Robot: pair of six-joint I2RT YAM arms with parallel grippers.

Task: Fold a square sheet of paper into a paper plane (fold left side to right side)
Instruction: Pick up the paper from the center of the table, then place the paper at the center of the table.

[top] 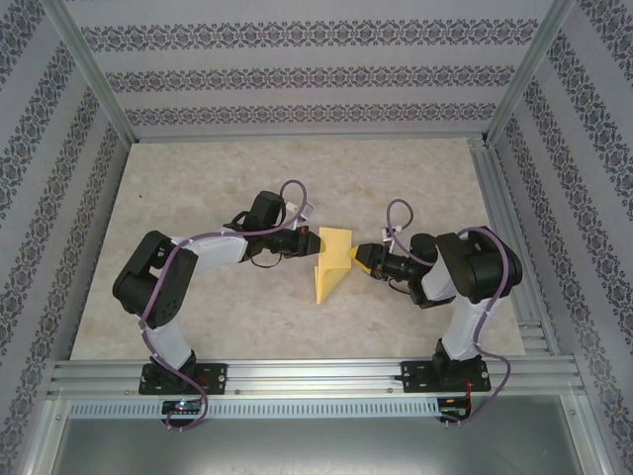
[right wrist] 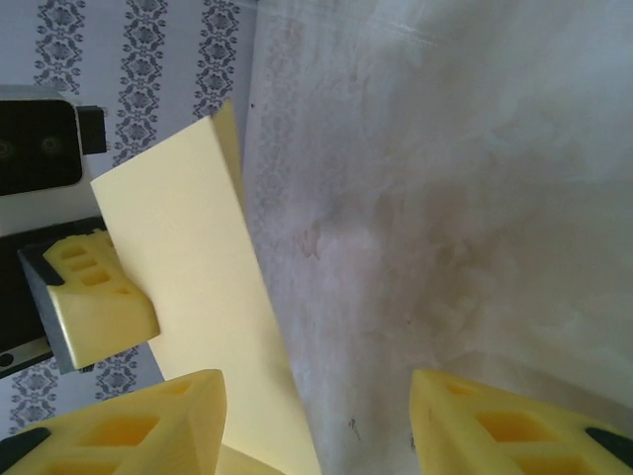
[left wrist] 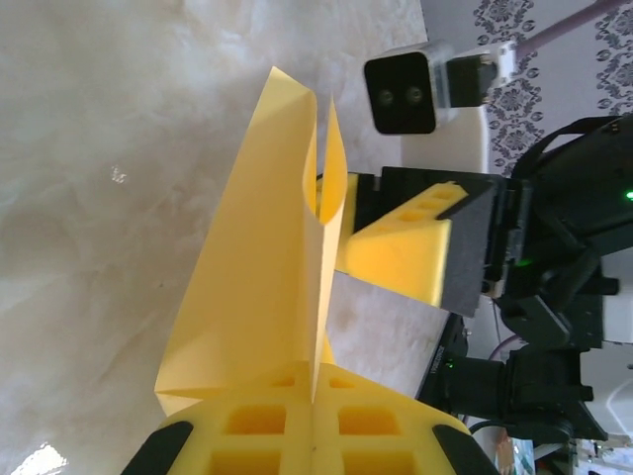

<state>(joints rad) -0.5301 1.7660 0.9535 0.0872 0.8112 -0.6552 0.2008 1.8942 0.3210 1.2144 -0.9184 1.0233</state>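
The pale marbled table (top: 247,317) takes up the middle of the overhead view, fenced by an aluminium frame (top: 297,371) and patterned walls (top: 297,89). The left arm (top: 168,277) and the right arm (top: 475,267) both bend inward, so their ends face each other near the table's centre.

Between them is the sheet of paper (top: 331,262), yellow-orange and already folded into a wedge. It is broad at the far end and narrows to a point toward the near edge. Whether that point rests on the table or hangs just above it cannot be told.

The left gripper (top: 305,240) meets the sheet at its far left edge. In the left wrist view its jaws are pressed together on the paper (left wrist: 257,247). The fold runs straight out from the seam between the two pads (left wrist: 314,396) and stands on edge, with its two layers parting slightly at the far tip.

The right gripper (top: 361,259) sits just beside the sheet's right side. Its jaws are spread, with bare table visible in the gap (right wrist: 316,386). The paper (right wrist: 198,287) runs along the inner side of its left finger (right wrist: 148,426) and stays well apart from the other finger (right wrist: 495,426).

One pad of the left gripper (right wrist: 99,297) lies against the sheet's far face. From the left wrist, one right finger (left wrist: 401,252) shows just behind the raised fold.
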